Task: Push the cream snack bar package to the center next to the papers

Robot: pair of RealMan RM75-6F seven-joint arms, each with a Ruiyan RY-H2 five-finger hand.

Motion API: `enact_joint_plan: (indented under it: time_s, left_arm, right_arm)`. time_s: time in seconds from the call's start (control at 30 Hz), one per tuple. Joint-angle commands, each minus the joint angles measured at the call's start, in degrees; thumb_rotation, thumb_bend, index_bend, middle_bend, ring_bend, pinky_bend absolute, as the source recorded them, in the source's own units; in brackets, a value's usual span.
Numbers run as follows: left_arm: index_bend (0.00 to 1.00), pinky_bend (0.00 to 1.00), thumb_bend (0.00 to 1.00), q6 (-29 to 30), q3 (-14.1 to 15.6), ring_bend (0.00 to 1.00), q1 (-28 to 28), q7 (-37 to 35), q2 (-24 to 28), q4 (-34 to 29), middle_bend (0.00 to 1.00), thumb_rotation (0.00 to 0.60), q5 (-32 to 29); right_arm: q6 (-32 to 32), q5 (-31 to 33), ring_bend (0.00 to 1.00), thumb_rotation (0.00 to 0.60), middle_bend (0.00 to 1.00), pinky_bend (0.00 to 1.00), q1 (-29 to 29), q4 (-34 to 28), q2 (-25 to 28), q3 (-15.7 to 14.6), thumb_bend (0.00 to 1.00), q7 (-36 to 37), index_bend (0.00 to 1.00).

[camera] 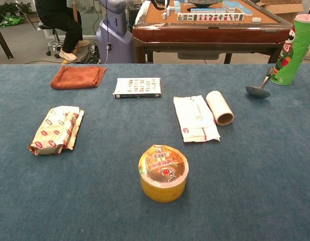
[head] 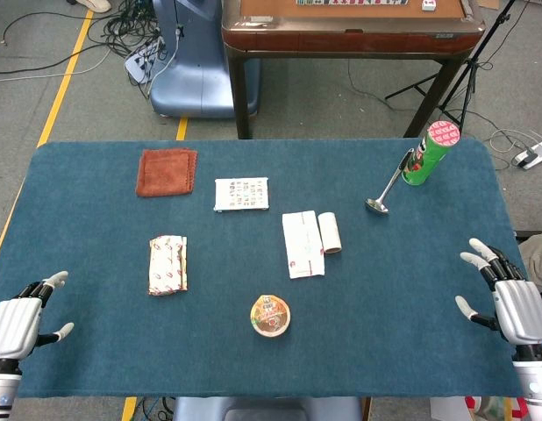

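Observation:
The cream snack bar package (head: 167, 265) (camera: 56, 129) with red marks lies flat on the left part of the blue table. The white papers (head: 303, 244) (camera: 195, 118) lie near the table's middle, with a paper roll (head: 330, 233) (camera: 219, 107) beside them on the right. My left hand (head: 21, 317) hovers above the table's front left edge, fingers apart, holding nothing, well left of the package. My right hand (head: 508, 296) hovers above the front right edge, fingers spread and empty. Neither hand shows in the chest view.
A yellow round tub (head: 270, 316) (camera: 163, 172) stands in front of the papers. A rust cloth (head: 167, 171) (camera: 78, 76) and a flat tile box (head: 241, 194) (camera: 138, 87) lie at the back. A ladle (head: 385, 189) (camera: 259, 88) and a green can (head: 430, 153) (camera: 295, 43) are back right.

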Motion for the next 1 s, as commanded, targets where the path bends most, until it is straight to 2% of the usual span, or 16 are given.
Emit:
enact_joint_plan:
  time_s: [0.03, 0.3, 0.4, 0.47, 0.57, 0.63, 0.83, 1.0]
  left_arm:
    - [0.22, 0.49, 0.14, 0.2, 0.0, 0.28, -0.1, 0.2, -0.2, 0.1, 0.3, 0.6, 0.6]
    - [0.2, 0.49, 0.14, -1.5, -0.3, 0.27, -1.9, -1.0, -0.4, -1.5, 0.29, 0.6, 2.3]
    - [0.16, 0.49, 0.14, -3.3, 0.2, 0.22, -3.0, -3.1, -0.6, -2.1, 0.25, 0.6, 3.5]
    - [0.11, 0.47, 0.14, -5.3, 0.9, 0.17, -4.1, -4.7, -0.5, -2.8, 0.2, 0.6, 4.6]
    - [0.02, 0.39, 0.14, -7.9, 1.5, 0.09, -5.9, -5.9, -0.5, -3.7, 0.07, 0.6, 6.3]
    - [0.0, 0.34, 0.14, -9.4, 1.7, 0.04, -7.3, -6.1, -1.1, -4.0, 0.01, 0.6, 7.7]
    - [0.0, 0.24, 0.14, -12.4, 1.1, 0.0, -10.8, -6.5, -3.3, -4.2, 0.0, 0.6, 9.7]
    - [0.0, 0.22, 0.14, -15.3, -0.8, 0.0, -13.1, -1.5, -4.3, -3.6, 0.0, 0.6, 5.9]
  right_arm:
    - [0.3, -0.8, 0.08, 0.6, 0.11, 0.24, -0.1, -0.5, 0.1, -0.4, 0.25, -0.2, 0.24]
    - [-0.6, 0.2, 0.08, 0.6, 0.11, 0.24, 0.3, -0.4, 0.1, -0.1, 0.25, -0.1, 0.24]
    - [-0.7, 0.4, 0.08, 0.6, 0.11, 0.24, 0.3, -0.3, 0.1, 0.0, 0.25, -0.2, 0.24]
    - [-0.5, 0.4, 0.08, 0.6, 0.11, 0.24, 0.2, -0.4, 0.2, -0.1, 0.25, -0.2, 0.24]
    - [0.1, 0.3, 0.08, 0.6, 0.11, 0.24, 0.0, -0.6, 0.4, 0.1, 0.25, -0.2, 0.24]
    - [0.5, 0.3, 0.08, 0.6, 0.11, 0.24, -0.1, -0.7, 0.5, 0.1, 0.25, -0.2, 0.24]
    - [1.0, 0.4, 0.08, 0.6, 0.11, 0.24, -0.5, -1.0, 0.9, 0.2, 0.25, 0.1, 0.24]
    - [1.0, 0.4, 0.08, 0.6, 0.11, 0.24, -0.6, -1.1, 1.1, 0.2, 0.25, 0.2, 0.24]
